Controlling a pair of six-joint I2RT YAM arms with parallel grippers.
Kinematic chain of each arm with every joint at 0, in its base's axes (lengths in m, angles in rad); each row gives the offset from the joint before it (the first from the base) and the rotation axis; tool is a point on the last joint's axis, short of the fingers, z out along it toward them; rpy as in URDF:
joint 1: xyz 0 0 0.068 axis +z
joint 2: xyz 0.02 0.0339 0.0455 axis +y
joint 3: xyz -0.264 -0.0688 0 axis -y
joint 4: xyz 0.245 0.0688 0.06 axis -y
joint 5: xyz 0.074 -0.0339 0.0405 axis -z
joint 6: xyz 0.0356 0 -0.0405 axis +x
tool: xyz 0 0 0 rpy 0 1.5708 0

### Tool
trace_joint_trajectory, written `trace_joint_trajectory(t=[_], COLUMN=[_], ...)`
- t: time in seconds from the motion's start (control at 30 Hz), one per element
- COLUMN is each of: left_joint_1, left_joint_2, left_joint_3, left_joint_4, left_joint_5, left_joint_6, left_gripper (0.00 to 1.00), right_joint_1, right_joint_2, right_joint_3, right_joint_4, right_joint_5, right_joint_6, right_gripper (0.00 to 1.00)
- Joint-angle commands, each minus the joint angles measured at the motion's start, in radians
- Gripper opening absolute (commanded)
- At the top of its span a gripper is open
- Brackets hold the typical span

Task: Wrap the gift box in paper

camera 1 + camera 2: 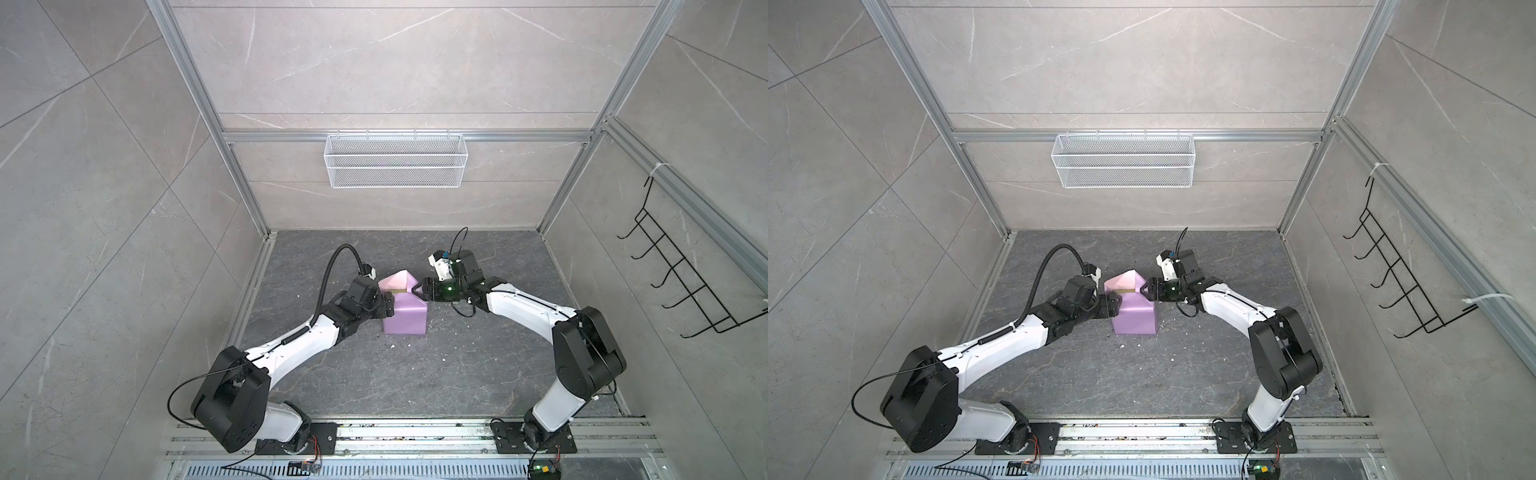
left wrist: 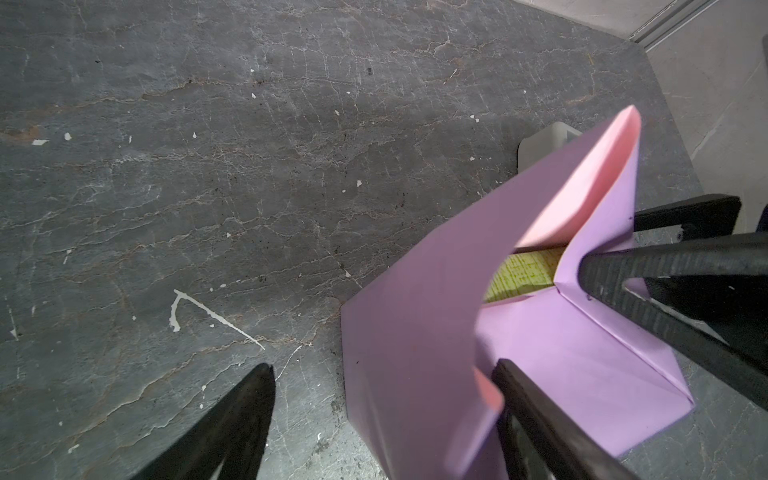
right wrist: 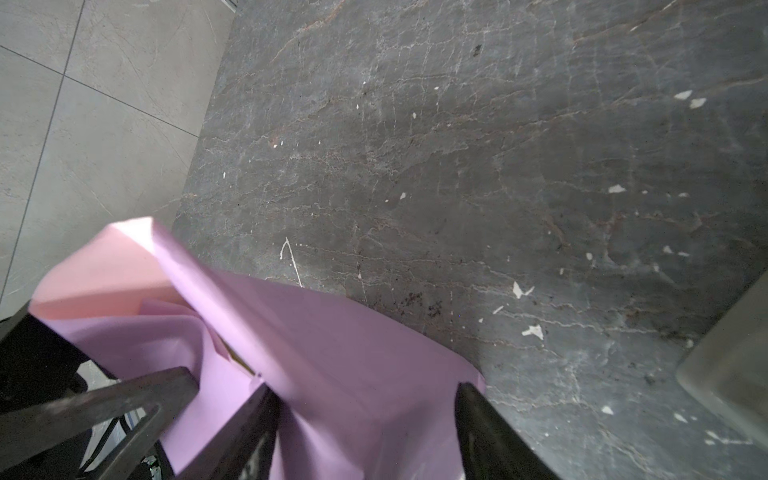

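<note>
Looking down in both top views, we see the paper (image 1: 403, 320) folded over the box (image 1: 402, 292) near the middle of the dark table (image 1: 415, 382), lilac face outward. Only a narrow olive strip of the box shows, at the far end of the bundle, where the paper stands open and its pink face lines a raised, pointed flap. The near part lies closed over the box. The left gripper (image 1: 388, 302) meets the bundle at its left edge and the right gripper (image 1: 419, 289) at its far right corner, with the olive strip between the two. From the left wrist we find the left jaws wide apart: one finger (image 2: 249, 415) stands over bare table, its mate (image 2: 540, 415) over the flat lilac part, and the lifted sheet rises between them, unclamped. The right fingers (image 2: 665, 266) there meet the paper at the crease where a side flap rises. From the right wrist we read the right jaws as apart too, astride a bulging fold of paper (image 3: 332, 332) that fills the gap between them. Small white scraps (image 1: 444, 356) dot the table. A white mesh basket (image 1: 395, 160) hangs on the back wall and a black hook rack (image 1: 681, 274) on the right wall
</note>
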Motion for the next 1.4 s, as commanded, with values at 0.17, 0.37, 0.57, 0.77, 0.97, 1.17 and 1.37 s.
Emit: trace_joint_trajectory(t=[0.17, 0.37, 0.57, 0.77, 0.97, 1.17, 1.37], left_joint_1=[0.006, 0.006, 0.006, 0.006, 0.029, 0.16, 0.234], left_joint_2=[0.004, -0.005, -0.012, -0.063, -0.183, -0.335, -0.288], left_joint_3=[0.019, 0.027, 0.051, 0.07, 0.04, -0.052, -0.05], left_joint_4=[0.001, 0.004, 0.002, -0.012, -0.028, -0.022, -0.096], left_joint_5=[-0.009, -0.008, 0.0, -0.001, 0.058, 0.133, 0.141], left_joint_6=[0.023, 0.02, 0.026, 0.061, 0.056, -0.061, -0.095], left_gripper=[0.83, 0.83, 0.83, 0.84, 0.84, 0.83, 0.8], right_joint_1=[0.006, 0.01, 0.015, 0.016, 0.016, 0.017, 0.018], right_joint_2=[0.021, 0.006, -0.011, -0.025, -0.022, -0.016, -0.014], right_joint_3=[-0.056, -0.142, -0.214, -0.246, -0.251, -0.246, -0.246], right_joint_4=[0.057, 0.151, 0.244, 0.266, 0.272, 0.279, 0.284], right_joint_5=[0.017, 0.028, 0.039, 0.053, 0.055, 0.054, 0.051], right_joint_6=[0.015, 0.014, 0.004, 0.003, 0.002, 0.002, 0.004], right_gripper=[0.69, 0.69, 0.69, 0.69, 0.69, 0.69, 0.69])
